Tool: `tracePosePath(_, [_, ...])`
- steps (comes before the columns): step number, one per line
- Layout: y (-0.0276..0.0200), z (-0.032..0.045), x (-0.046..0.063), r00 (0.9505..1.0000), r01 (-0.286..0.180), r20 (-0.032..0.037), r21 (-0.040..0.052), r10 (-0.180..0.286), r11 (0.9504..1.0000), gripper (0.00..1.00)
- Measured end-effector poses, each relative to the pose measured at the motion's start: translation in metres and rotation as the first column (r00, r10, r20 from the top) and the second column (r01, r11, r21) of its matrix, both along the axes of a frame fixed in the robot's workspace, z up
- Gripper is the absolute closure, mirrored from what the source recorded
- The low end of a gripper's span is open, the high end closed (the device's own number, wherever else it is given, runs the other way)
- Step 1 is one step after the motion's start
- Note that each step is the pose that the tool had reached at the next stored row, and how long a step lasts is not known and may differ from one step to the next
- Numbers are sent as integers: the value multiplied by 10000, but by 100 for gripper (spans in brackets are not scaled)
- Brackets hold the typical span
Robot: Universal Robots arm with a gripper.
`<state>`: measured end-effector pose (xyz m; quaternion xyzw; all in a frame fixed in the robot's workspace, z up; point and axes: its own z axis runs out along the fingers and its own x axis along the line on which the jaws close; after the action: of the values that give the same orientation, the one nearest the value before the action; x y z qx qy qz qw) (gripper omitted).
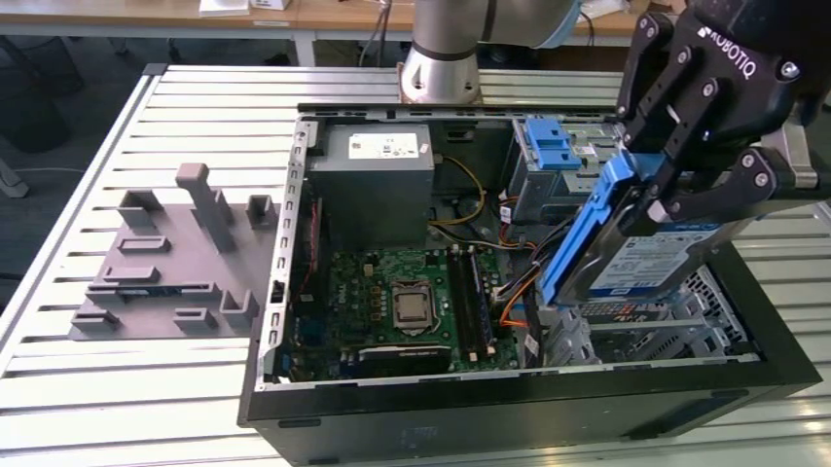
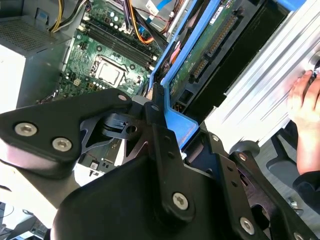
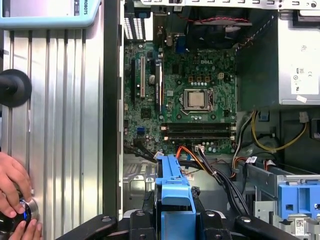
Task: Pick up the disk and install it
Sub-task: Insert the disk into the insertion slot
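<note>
- Disk [image 1: 649, 261] in the air, held by the gripper [image 1: 684, 199], whose fingers are pressed hard onto the blue carrier [image 1: 587, 229] (no slack that I can spot).
- It hangs tilted, label facing the exterior view and one long blue rail lowest. It is over the open case [image 1: 520, 399] at the exterior view's right, touching no metal that I can make out.
- That steep, edge-first tilt looks deliberate to me: it would let the disk thread past the cables rather than lie flat on them.
- The cage [image 1: 552, 146] with its blue latch stands just beside the disk, next to the power supply [image 1: 377, 170]. The disk is near the cage but not in it, so it is picked up and not yet installed.
- In the first wrist view the carrier's blue end sits between the fingers, with the board [image 3: 195, 100] spread beyond. A hold near one end leaves the long body free, I'd judge.
- The second wrist view shows the disk's green underside.
- A person's hand [image 3: 12, 200] rests on a small round knob [image 3: 26, 209] on the table [image 1: 78, 389], outside the case.
- A grey fixture [image 1: 169, 258] sits on the table, well apart.
</note>
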<state>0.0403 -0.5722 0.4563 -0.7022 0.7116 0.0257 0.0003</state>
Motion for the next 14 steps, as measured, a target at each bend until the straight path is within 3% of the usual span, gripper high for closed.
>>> tracePosePath(14, [-1, -29, 153, 10000, -6, 0, 0, 6, 10000, 63])
